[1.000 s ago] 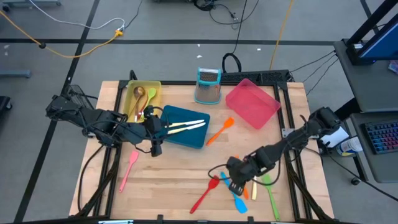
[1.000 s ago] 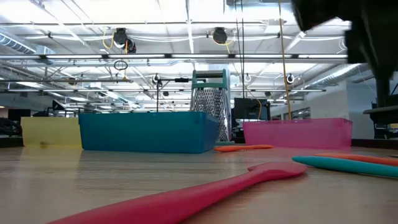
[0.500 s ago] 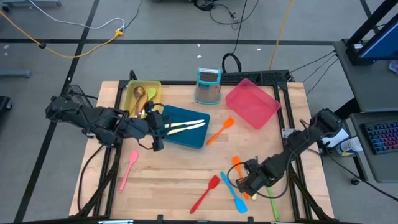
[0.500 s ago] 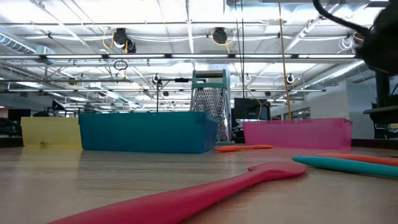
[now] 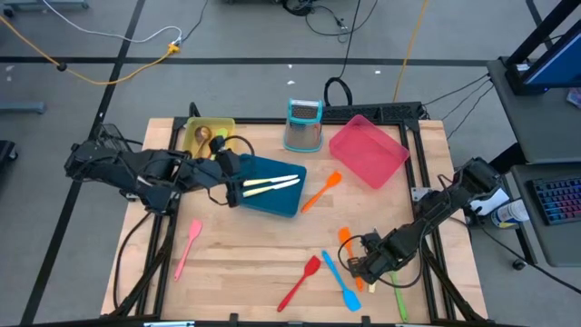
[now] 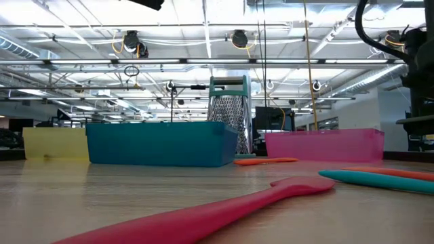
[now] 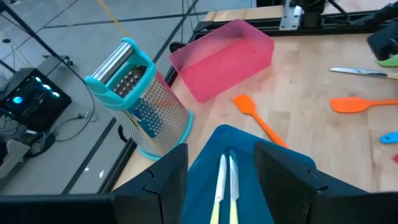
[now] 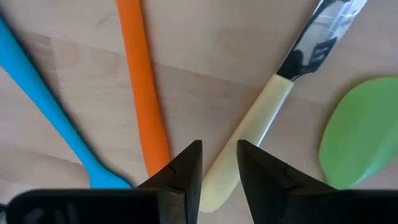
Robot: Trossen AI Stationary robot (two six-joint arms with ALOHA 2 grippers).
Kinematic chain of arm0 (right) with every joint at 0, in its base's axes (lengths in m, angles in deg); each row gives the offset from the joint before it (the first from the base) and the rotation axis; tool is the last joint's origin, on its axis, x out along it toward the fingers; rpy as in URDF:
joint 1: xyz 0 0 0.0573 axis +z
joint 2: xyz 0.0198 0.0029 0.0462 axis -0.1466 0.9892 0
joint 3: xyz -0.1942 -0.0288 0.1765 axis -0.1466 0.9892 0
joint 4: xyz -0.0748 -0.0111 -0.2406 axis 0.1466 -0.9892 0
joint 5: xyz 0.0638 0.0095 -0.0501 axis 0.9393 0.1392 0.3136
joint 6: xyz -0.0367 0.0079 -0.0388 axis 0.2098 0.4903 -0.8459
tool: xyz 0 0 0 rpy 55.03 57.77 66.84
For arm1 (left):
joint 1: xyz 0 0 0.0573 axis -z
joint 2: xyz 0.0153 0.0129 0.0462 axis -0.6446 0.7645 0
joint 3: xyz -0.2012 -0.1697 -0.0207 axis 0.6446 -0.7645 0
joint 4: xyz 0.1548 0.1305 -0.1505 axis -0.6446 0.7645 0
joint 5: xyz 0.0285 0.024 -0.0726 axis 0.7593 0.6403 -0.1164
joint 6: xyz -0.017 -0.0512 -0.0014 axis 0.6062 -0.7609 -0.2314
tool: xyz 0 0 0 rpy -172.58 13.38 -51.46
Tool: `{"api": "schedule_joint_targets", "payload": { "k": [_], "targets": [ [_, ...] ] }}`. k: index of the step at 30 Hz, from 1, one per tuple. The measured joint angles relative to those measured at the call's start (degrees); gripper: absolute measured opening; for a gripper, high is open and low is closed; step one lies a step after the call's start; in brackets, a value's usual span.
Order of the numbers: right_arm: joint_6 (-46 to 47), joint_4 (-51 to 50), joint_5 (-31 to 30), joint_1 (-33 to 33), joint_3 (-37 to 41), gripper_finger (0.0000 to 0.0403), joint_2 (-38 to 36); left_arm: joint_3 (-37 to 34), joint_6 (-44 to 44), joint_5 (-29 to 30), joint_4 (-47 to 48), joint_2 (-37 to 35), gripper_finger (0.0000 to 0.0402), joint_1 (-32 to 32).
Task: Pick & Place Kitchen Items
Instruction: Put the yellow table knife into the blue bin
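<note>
My right gripper (image 5: 357, 266) is low over the utensils at the front right and part open over a cream-handled knife (image 8: 267, 112). That knife lies between an orange spatula (image 8: 143, 93) and a green spatula (image 8: 357, 130), with a blue spatula (image 8: 43, 93) beyond the orange one. My left gripper (image 5: 238, 182) is open and empty above the blue tray (image 5: 272, 202). Two cream-handled knives (image 7: 225, 180) lie flat in that tray. A red spatula (image 5: 302, 282), a pink spatula (image 5: 188, 243) and a second orange spatula (image 5: 322, 191) lie flat on the table. My right gripper has the knife's cream handle near its free end (image 8: 222, 177) below its two fingers. The fingers come from above, pointing down, one on each side of the handle. The knife lies flat on the table, its blade (image 8: 323, 31) pointing away from the fingers.
A yellow tray (image 5: 221, 127) holding spoons stands at the far left. A metal grater with a teal top (image 5: 304, 124) and a pink-red tray (image 5: 368, 150) stand at the far side. Bare wood lies at the table's middle and front left.
My right gripper has gone toward the table's right and near edges, from beside the red spatula to over the knife between the orange and green spatulas. My left gripper has gone toward the far edge, over the blue tray.
</note>
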Motion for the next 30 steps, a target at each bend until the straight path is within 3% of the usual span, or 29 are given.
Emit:
{"api": "schedule_joint_targets", "payload": {
  "k": [5, 12, 20, 30],
  "targets": [
    [-5.26, 0.00, 4.36, 0.02, 0.07, 0.0101, 0.07, 0.00, -0.02, 0.00, 0.00, 0.00, 0.0189, -0.52],
    [-10.45, -0.60, 5.61, 0.02, 0.20, 0.0102, -2.59, 0.00, -0.80, -0.51, -0.11, 0.00, 0.0189, -0.52],
    [-8.46, -6.70, 1.25, 0.61, 0.39, 0.0102, -5.75, 0.00, -1.57, -0.55, -0.07, 0.00, 0.0189, -0.50],
    [-3.40, 3.92, -0.10, 3.44, 7.50, 0.0102, -5.75, 0.00, -2.11, -0.68, 0.35, 0.00, 0.0189, -0.45]
  ]
}}
